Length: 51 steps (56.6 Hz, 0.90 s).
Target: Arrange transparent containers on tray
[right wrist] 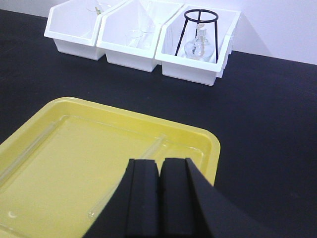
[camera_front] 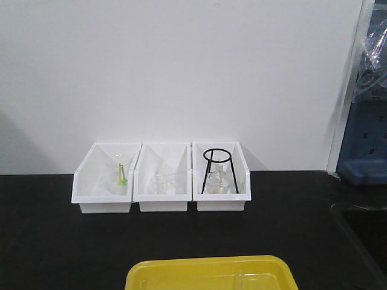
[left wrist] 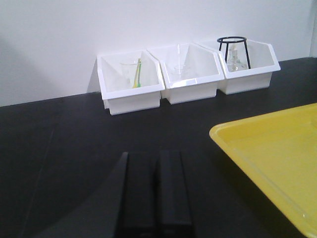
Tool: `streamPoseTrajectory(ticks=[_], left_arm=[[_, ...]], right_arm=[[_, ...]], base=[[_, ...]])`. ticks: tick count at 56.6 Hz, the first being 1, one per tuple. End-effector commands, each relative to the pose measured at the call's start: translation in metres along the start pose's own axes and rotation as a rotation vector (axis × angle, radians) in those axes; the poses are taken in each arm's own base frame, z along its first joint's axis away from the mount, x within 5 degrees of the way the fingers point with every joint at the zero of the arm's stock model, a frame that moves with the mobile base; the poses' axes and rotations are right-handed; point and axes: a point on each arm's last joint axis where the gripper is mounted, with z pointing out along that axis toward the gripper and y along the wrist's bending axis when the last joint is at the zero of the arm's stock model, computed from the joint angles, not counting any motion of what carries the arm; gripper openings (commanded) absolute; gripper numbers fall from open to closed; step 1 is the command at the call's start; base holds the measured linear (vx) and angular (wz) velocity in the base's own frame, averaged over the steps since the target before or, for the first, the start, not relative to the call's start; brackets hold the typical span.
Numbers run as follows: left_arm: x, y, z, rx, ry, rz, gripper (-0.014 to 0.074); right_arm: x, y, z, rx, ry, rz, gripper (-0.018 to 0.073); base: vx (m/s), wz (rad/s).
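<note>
Test tubes (right wrist: pixel 126 176) lying lengthwise in yellow tray (right wrist: pixel 208 139), both pincers (left wrist: pixel 156 193) (right wrist: pixel 161 193) clenched, empty.

front view facing the wall, bins (camera_front: pixel 160 178) at 12 o'clock | left wrist looking low across tabletop (left wrist: pixel 74 134) | right wrist hovering over tray (right wrist: pixel 99 158) | all sharing the bins

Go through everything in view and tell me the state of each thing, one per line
Left gripper: shut, empty, low over the black table.
Right gripper: shut, empty, over the yellow tray.
Yellow tray: flat on the table, holding test tubes.
Test tubes: lying flat in the tray.
Three white bins: side by side, each holding glassware.
Black wire stand: upright in the right bin, over a flask.
</note>
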Motion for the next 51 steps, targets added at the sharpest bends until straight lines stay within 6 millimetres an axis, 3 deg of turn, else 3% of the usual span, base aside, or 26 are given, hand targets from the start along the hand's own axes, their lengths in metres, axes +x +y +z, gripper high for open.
streamPoseTrajectory(ticks=[1,51], left_arm=[[0.0073,-0.0002,-0.0015,0.005,-0.038,-0.029,0.0002],[0.0093,0.0,-0.0023,0.003,-0.021,-0.021,0.0002]], right_arm=[[-0.0176,0.0017,-0.0033,-0.021,-0.11,-0.022,-0.0008],[-0.0175,0.0017,-0.0033,-0.021,-0.11,-0.022,-0.0008]], base=[[0.0,0.0],[0.0,0.0]])
